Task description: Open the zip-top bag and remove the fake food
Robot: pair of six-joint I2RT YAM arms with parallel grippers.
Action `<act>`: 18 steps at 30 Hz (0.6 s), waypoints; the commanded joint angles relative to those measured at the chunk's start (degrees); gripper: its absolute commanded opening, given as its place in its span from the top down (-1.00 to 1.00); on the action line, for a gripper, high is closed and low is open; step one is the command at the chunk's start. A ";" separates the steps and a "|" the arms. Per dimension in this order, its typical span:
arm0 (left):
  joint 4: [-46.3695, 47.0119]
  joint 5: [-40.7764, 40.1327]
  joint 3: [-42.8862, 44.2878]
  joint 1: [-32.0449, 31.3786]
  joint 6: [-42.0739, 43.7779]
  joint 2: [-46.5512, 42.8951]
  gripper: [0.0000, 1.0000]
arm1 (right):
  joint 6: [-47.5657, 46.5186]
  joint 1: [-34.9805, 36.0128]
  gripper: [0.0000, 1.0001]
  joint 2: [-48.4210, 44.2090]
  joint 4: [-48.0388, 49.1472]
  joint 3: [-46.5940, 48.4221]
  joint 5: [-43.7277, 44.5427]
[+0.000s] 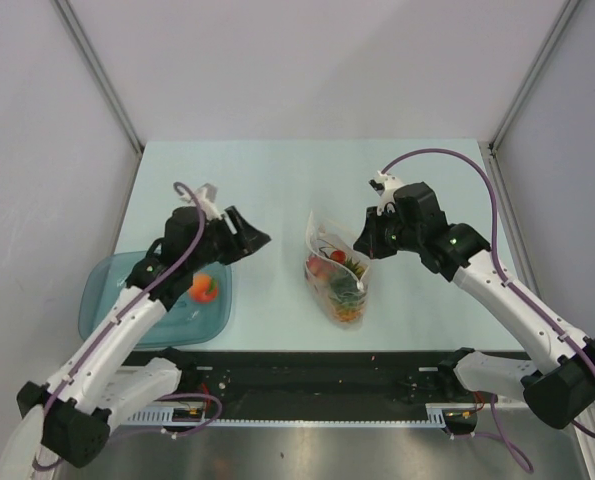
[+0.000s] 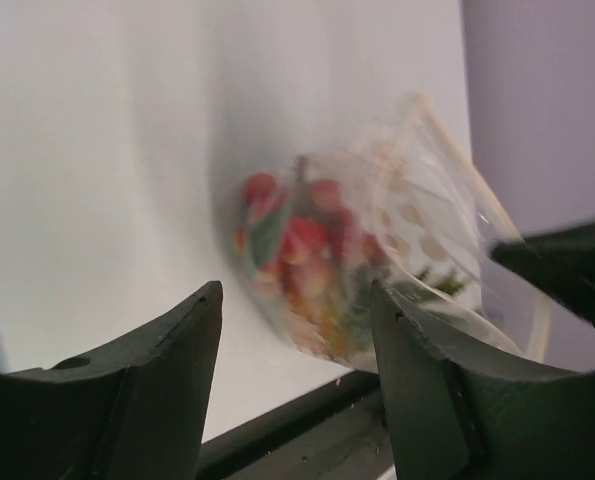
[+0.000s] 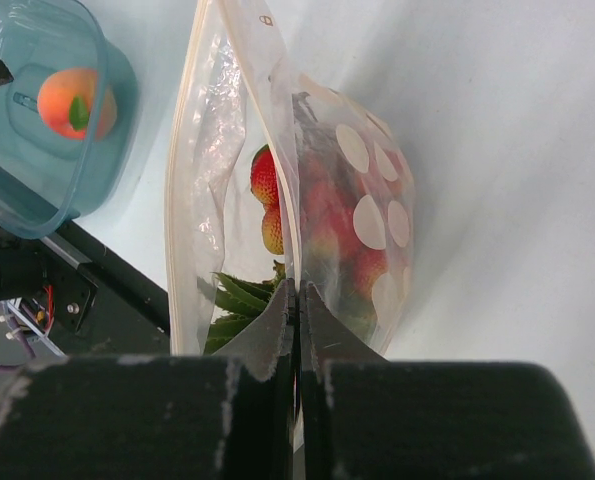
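Note:
The zip-top bag point(image 1: 337, 270) stands in the middle of the table with its mouth spread open, clear with pale dots. Inside it is fake food point(image 1: 339, 282): red fruits point(image 3: 265, 195) and green pineapple leaves point(image 3: 239, 300). My right gripper point(image 1: 365, 250) is shut on the bag's right rim point(image 3: 299, 260) and holds that side up. My left gripper point(image 1: 257, 240) is open and empty, left of the bag and apart from it. The bag point(image 2: 377, 270) shows blurred beyond the left fingers point(image 2: 177, 370).
A teal translucent tray point(image 1: 107, 290) lies at the left front and holds an orange-red toy fruit point(image 1: 205, 289), which also shows in the right wrist view point(image 3: 74, 103). A black rail point(image 1: 317, 380) runs along the table's near edge.

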 commanded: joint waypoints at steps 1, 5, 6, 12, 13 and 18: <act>11.39 5.89 8.80 -9.47 10.70 5.96 -0.28 | 0.05 -0.19 1.00 -0.10 0.22 2.68 -0.51; 8.94 11.25 20.73 -16.43 18.37 15.89 -0.18 | -0.03 -0.19 1.00 -0.19 0.04 2.86 -0.68; 8.06 11.52 22.51 -17.66 20.73 19.74 -0.14 | -0.03 -0.19 1.00 -0.27 -0.13 3.03 -0.68; 1.82 12.83 33.41 -22.50 26.19 30.13 0.12 | 0.05 -0.19 1.00 -0.63 -1.18 4.35 -0.95; -0.71 12.58 34.73 -22.68 26.73 32.93 0.20 | 0.05 -0.10 1.00 -0.97 -1.36 4.53 -0.95; -5.92 13.36 40.10 -23.38 29.80 38.05 0.41 | 0.84 -0.10 1.00 -2.12 -1.63 4.97 0.02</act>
